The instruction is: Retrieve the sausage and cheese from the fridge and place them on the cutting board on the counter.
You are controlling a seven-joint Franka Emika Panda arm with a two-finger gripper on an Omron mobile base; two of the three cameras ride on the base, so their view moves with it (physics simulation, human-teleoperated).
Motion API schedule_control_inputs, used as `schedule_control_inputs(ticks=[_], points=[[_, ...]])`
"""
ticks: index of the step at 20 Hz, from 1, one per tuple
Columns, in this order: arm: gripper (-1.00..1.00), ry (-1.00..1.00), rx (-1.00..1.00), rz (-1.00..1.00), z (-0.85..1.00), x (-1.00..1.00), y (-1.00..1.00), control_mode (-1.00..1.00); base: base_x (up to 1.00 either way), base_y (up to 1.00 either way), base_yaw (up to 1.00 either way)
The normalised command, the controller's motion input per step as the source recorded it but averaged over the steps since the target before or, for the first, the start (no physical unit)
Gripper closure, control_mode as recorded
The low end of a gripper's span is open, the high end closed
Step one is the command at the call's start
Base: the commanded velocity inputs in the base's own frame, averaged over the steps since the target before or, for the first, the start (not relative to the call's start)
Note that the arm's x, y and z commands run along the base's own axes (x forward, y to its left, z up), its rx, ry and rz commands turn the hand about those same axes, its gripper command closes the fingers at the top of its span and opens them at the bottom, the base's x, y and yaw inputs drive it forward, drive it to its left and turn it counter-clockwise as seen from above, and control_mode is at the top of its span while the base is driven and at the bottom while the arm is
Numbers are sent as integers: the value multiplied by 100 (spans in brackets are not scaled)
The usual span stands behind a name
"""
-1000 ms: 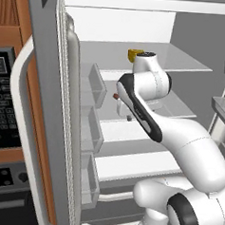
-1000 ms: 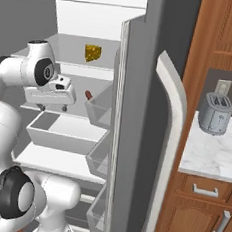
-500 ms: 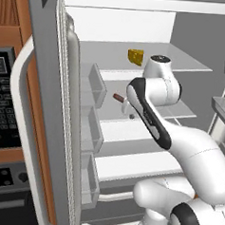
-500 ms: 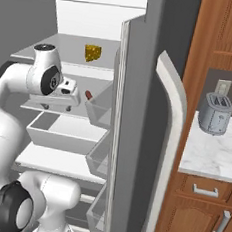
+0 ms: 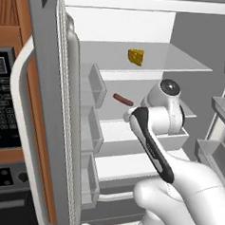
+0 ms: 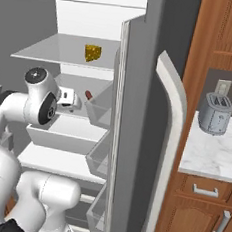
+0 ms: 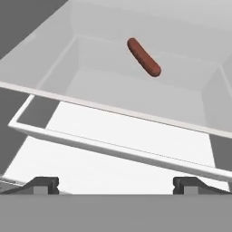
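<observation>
Arm swung lower toward sausage (image 7: 143, 57), claw (image 7: 116, 183) spread apart, cheese (image 5: 135, 56) on upper shelf

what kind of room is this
A rendered home kitchen, most likely: an open fridge holding cheese and a sausage, a toaster on a marbled worktop, and wood cabinets.

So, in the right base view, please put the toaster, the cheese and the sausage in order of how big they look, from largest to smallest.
1. Toaster, clearly the largest.
2. Cheese, much smaller.
3. Sausage, the smallest, and partly hidden behind a door bin.

The cheese and the sausage sit deeper in the fridge than the toaster, so this is no order of true size.
</observation>
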Motion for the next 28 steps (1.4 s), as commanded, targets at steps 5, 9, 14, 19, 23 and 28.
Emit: schedule_control_inputs(ticks=[5,9,14,19,23,28], points=[[-100,-4,2,1,26,29,-10,-100,0,0,0],[-100,-13,0,0,23,27,-4,-100,0,0,0],[-100,-6,7,-3,10,34,-4,-100,0,0,0],[-100,-1,19,-8,-1,31,-10,-100,0,0,0],[-100,0,20,-6,0,29,-11,-100,0,0,0],[-100,0,5,-4,-1,27,-1,-100,0,0,0]])
